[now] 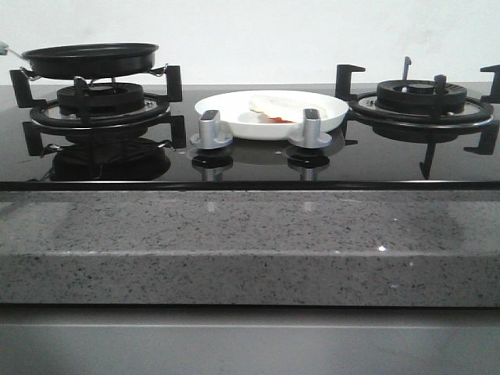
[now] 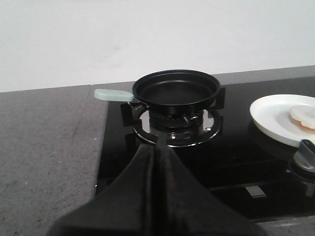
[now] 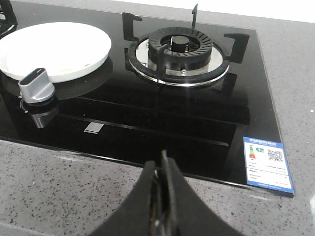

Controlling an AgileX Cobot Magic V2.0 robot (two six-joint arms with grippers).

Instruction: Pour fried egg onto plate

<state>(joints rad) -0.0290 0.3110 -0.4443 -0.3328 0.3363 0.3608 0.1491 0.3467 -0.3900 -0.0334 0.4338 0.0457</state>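
Observation:
The white plate (image 1: 269,116) stands on the glass hob between the two burners, and the fried egg (image 1: 275,108) lies in it, cream-white with an orange-red patch. The plate (image 2: 278,118) and the egg (image 2: 304,115) also show in the left wrist view. In the right wrist view I see the plate (image 3: 54,49), but the egg is hard to make out. The black frying pan (image 1: 91,59) sits empty on the left burner; its pale handle (image 2: 111,94) points left. My left gripper (image 2: 158,147) is shut and empty, in front of the pan. My right gripper (image 3: 161,164) is shut and empty over the counter's front.
Two silver knobs (image 1: 211,130) (image 1: 311,129) stand in front of the plate. The right burner (image 1: 422,100) has raised black pan supports. A speckled grey counter (image 1: 250,242) runs along the front. A blue label (image 3: 267,164) is stuck on the hob's right corner.

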